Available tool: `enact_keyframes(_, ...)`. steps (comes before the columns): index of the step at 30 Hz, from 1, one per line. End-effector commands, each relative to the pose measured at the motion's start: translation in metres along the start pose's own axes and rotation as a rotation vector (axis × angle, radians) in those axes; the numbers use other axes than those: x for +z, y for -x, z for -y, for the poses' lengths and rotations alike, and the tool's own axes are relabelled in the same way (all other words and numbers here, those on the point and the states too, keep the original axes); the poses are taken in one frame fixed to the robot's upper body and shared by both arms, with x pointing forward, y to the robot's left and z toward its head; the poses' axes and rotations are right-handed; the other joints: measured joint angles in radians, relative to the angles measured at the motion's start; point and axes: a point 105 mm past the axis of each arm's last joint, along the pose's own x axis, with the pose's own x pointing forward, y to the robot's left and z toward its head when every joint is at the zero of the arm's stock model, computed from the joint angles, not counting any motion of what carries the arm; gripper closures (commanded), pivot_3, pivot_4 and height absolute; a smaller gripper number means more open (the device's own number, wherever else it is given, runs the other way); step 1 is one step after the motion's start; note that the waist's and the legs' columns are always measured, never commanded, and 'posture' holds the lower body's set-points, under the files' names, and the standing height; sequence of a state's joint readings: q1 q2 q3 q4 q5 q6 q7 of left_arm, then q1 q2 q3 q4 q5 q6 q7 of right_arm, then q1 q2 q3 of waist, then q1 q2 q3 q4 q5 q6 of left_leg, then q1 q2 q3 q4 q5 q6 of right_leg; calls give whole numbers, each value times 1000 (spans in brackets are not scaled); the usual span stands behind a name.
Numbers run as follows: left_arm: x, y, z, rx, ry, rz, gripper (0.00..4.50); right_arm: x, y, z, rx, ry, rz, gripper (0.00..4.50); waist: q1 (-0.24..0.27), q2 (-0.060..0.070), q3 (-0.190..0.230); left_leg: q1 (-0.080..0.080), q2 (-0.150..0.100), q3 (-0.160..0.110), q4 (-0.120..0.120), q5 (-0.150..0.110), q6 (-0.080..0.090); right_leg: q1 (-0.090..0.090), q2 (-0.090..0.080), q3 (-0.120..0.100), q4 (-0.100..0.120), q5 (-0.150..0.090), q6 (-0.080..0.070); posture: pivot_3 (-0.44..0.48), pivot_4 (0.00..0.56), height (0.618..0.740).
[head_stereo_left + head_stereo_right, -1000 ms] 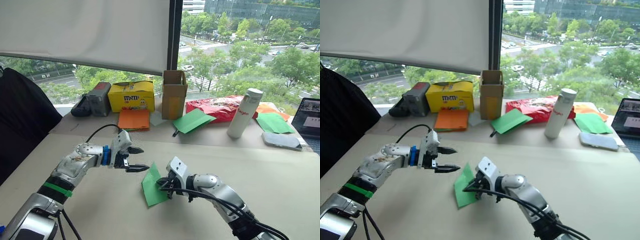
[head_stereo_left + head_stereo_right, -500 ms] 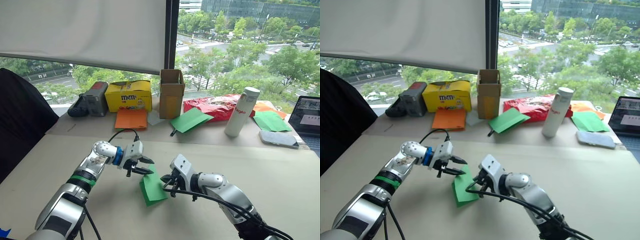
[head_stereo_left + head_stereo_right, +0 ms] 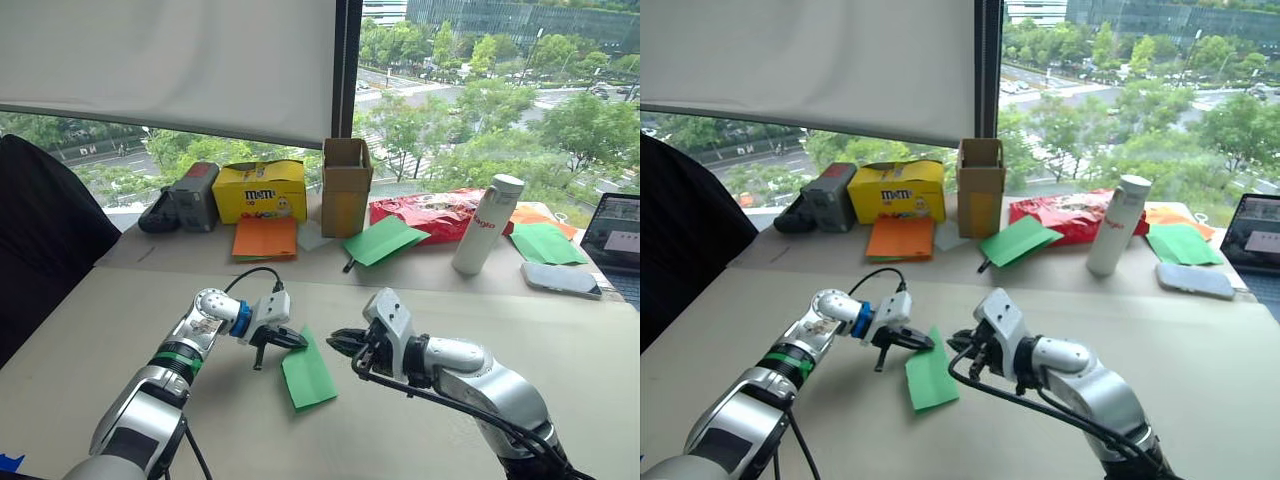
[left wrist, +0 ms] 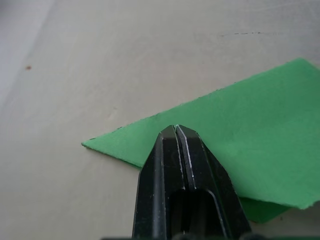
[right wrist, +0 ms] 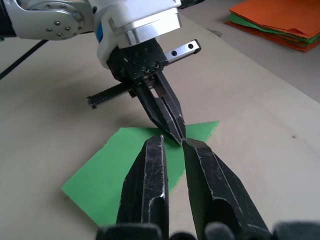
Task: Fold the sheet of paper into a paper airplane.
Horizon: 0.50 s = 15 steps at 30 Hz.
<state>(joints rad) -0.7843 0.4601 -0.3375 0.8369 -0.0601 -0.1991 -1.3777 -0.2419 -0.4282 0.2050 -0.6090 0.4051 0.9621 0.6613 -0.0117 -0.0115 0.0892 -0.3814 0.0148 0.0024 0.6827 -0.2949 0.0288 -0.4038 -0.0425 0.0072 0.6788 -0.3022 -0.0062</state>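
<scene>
Folded sheet of paper, bright green, lies flat on the beige table, near the front edge and roughly between the two arms. Left gripper reaches in from the left with its two black fingers pressed together, tips on the sheet's upper-left corner; the left wrist view shows the closed tips lying over the green edge, though whether paper is actually pinched between them or the tips merely press on top cannot be made out. Right gripper sits just to the right of the sheet's top corner, apart from the paper, fingers nearly together with a thin gap showing between them in the right wrist view; nothing held. The two grippers' tips point toward each other, close but not touching. A second layer of green peeks out under the sheet's lower edge in the left wrist view. Along the back of the table: yellow box, brown carton, orange paper sheets, another green sheet, red bag, white bottle.
</scene>
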Motion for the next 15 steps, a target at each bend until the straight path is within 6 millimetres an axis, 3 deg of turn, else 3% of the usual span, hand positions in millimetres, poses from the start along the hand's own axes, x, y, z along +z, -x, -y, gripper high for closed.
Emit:
enact_keyframes(1, 11, 5, -10, 29, -28, 20, 4500, -5, -3, -18, 65, -18, -36, 2306, -4, 0, 0, -1, 0, 0, 0, 0, 0, 0, 0, 0, 0, 0, 0, 0, 150, 656)
enact_keyframes(7, 18, 7, -13, 18, -14, 40, 4500, -4, -16, -16, 45, 38, -55, 2306, -5, 0, 1, 0, 0, 0, 0, 1, 2, -1, 1, 0, 1, 0, 0, 0, 150, 656)
enact_keyframes(15, 21, 5, -6, -34, -4, 52, 4500, 0, -28, -25, 57, -33, -55, 2306, -3, 0, 0, 2, -1, -1, 0, 1, 3, -1, 0, 0, 1, 0, 0, 0, 150, 656)
